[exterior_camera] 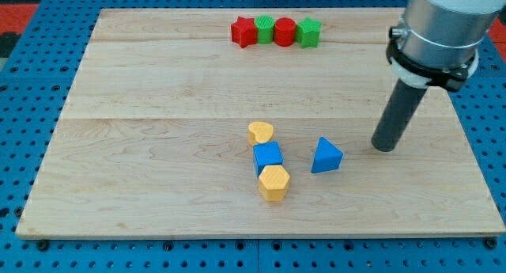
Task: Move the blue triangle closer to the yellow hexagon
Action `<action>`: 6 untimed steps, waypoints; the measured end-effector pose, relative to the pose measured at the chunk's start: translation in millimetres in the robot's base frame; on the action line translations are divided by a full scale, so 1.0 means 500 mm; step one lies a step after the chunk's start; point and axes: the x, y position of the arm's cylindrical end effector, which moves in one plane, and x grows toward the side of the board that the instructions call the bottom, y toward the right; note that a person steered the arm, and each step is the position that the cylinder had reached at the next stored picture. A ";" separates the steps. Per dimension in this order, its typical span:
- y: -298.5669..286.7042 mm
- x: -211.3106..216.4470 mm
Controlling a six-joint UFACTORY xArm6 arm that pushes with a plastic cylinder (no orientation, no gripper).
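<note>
My tip (385,149), a bare rod with no fingers, stands right of the blue triangle (326,156), mid-board toward the bottom edge. Light, rigid, likely slides easily; push its right face toward the yellow hexagon (273,183).

Bright, even overhead light; soft short shadows under the blocks; sharp focus, no glare.

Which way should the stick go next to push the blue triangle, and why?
Probably toward the view's left and slightly down. My tip sits just right of the blue triangle, not touching it, and the yellow hexagon lies left and a little lower.
</note>
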 end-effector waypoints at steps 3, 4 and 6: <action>-0.085 0.014; -0.074 -0.007; -0.159 0.016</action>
